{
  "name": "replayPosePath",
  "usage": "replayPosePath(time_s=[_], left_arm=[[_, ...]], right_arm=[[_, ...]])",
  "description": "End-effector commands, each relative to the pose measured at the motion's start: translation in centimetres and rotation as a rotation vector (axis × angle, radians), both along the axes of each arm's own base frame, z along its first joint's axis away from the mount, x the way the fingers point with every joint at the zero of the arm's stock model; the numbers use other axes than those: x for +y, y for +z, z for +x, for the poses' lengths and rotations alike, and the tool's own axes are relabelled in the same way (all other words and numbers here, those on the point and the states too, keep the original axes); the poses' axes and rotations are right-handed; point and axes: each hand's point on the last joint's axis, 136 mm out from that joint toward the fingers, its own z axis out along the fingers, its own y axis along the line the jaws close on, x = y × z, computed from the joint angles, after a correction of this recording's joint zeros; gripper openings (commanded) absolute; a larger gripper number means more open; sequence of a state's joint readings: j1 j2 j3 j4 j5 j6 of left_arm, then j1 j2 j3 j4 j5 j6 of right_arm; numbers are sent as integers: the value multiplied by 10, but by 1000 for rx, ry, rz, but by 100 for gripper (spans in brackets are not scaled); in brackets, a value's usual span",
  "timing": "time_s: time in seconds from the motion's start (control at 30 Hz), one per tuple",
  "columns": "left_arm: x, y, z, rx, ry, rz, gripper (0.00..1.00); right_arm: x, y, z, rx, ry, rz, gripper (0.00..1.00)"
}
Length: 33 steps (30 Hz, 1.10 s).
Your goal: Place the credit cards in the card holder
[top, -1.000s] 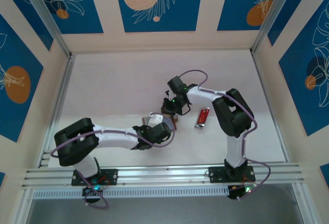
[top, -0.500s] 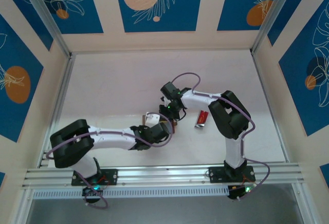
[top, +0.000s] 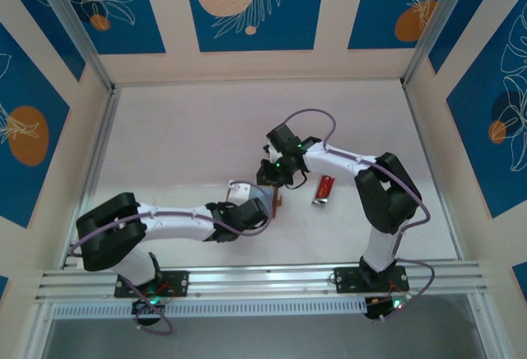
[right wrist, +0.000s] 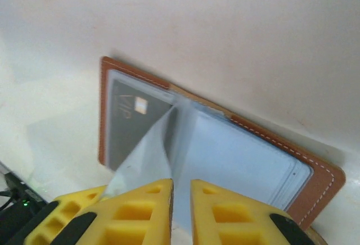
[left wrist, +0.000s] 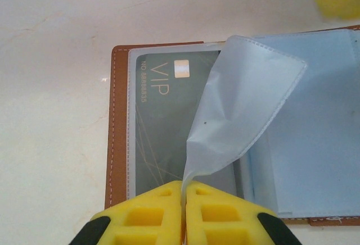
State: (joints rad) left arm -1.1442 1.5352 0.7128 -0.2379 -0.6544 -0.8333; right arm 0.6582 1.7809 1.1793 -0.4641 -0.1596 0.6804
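My left gripper (left wrist: pixel 184 191): clamped on a clear sleeve leaf (left wrist: pixel 242 110) of the open card holder (left wrist: pixel 118 132) just ahead, grey card (left wrist: pixel 163 121) pocketed beneath | my right gripper (right wrist: pixel 181 195): jaws nearly together, grip undecidable | top view adds red card (top: pixel 326 188) just right of it, long axis pointing away; right arm nearer.

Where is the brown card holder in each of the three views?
Top external: card holder, a brown edge just below the frame's centre.
Left wrist: open flat, spanning the frame.
Right wrist: open, lying diagonally, mid-frame.
Shared landmark: grey VIP card in its left pocket, both wrist views.
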Motion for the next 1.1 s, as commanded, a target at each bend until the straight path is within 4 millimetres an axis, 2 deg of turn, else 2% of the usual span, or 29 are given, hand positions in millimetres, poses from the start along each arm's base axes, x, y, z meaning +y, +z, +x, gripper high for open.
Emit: replayPosePath(time_s=[0.0,0.2,0.4,0.5,0.6,0.67,0.83,0.97,1.07], left_arm=[[10,-3,-2,-3,24,41,8],[15,1,-1,-16,47,40,8],[16,3,-2,-21,54,32,8],[21,7,-2,-34,74,34,14],[30,11,-3,-52,112,29,24],[38,13,-4,-64,139,20,25],[70,13,-7,-55,273,84,31],[83,-2,-6,17,327,38,32],[91,6,-4,13,330,17,32]], right_arm=[[-3,-2,-11,20,18,-28,15],[-5,-31,-23,64,22,-97,7],[-3,-60,-30,125,30,-144,4],[-5,-68,-32,138,26,-161,3],[-8,-71,-32,141,24,-177,3],[-9,-71,-32,140,23,-180,3],[-12,-72,-34,143,23,-184,3],[-13,-70,-33,141,25,-178,3],[-14,-69,-33,137,28,-177,3]])
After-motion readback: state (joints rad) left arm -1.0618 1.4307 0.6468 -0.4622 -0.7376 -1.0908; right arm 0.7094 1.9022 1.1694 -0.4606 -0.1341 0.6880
